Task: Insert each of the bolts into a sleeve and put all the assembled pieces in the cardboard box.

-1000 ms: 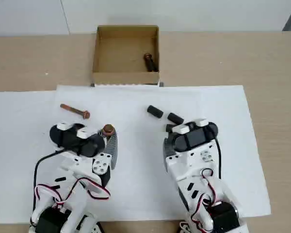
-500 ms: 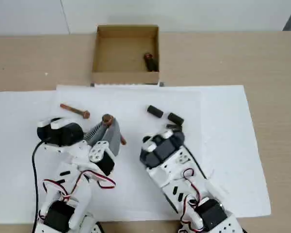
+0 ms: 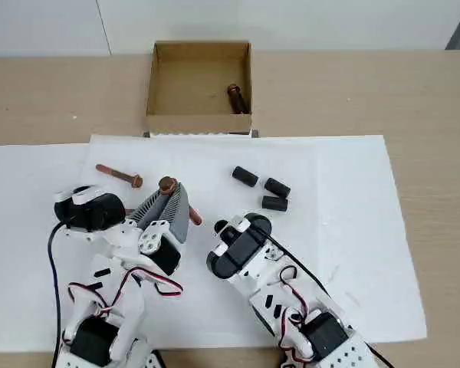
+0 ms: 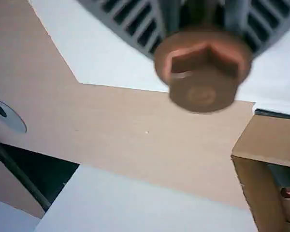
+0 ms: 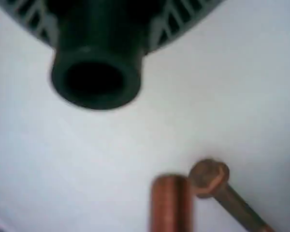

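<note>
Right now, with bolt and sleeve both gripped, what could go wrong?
1. In the right wrist view the held bolt tip sits off-axis from the sleeve bore, so it may hit the rim and push the sleeve askew.
2. The left gripper clamps the bolt near its head; a push on the tip might pivot it.

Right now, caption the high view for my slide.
Left hand grips a bolt; spare bolt and three sleeves lie on paper, one assembled piece in the cardboard box.
</note>
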`<state>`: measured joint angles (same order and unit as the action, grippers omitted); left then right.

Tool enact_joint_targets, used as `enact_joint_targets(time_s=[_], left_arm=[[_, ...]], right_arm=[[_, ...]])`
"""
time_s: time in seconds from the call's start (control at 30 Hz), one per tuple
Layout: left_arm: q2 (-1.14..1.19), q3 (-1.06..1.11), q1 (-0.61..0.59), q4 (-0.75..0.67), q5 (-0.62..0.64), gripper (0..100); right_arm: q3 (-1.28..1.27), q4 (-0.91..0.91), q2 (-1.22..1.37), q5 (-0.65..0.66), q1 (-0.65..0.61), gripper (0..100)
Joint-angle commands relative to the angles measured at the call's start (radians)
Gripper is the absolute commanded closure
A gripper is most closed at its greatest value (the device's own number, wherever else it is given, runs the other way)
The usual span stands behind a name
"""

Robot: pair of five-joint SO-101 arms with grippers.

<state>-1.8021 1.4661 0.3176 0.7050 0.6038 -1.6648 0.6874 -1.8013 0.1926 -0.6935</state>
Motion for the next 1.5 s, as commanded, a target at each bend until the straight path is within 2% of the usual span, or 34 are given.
enact_joint_targets(time_s=[0.0,1.47], left_arm=[[-0.014,-0.008,0.003,-0.031,0.006,100],[-0.014,-0.008,0.091,-0.029,0.034,100]], right_arm=[[-0.011,-0.033,-0.007,0.014,-0.045,99.6],[-0.018,-0.033,-0.007,0.008,-0.065,99.6]])
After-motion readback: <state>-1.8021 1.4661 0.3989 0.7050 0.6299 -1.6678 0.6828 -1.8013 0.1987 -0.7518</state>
